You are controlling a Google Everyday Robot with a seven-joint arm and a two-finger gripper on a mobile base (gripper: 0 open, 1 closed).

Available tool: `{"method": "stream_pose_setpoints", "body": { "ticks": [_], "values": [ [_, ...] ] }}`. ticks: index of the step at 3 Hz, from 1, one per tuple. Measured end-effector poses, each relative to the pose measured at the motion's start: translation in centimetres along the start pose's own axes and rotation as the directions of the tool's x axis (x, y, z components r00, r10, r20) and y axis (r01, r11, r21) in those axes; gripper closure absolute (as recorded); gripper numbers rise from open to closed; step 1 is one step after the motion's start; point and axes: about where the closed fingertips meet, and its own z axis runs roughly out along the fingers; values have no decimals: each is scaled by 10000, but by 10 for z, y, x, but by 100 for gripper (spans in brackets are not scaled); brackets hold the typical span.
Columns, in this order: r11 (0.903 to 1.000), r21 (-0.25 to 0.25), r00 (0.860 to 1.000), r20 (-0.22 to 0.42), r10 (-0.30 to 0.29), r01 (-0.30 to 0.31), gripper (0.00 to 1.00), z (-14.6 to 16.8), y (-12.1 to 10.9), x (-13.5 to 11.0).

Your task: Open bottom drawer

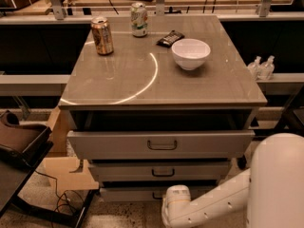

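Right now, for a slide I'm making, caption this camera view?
The robot's gripper sits low at the dark loop handle of the lowest grey metal drawer, beneath the pulled-out top drawer.

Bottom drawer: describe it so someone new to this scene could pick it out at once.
Find the grey cabinet with a white bowl on top; three drawer fronts stack below its tabletop. The bottom drawer is the lowest, with the gripper on the white arm low in front of it. Its front shows as the narrowest strip, unlike the tall top drawer and mid-sized middle drawer.
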Motion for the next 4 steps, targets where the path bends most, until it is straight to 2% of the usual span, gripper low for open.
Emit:
{"method": "stream_pose_setpoints", "body": {
  "ticks": [2, 4],
  "values": [
    [9985, -153, 9985, 182, -516, 519, 0, 27, -15, -11],
    [9950, -577, 9966, -71, -823, 818, 0, 52, -30, -12]
  ]
}}
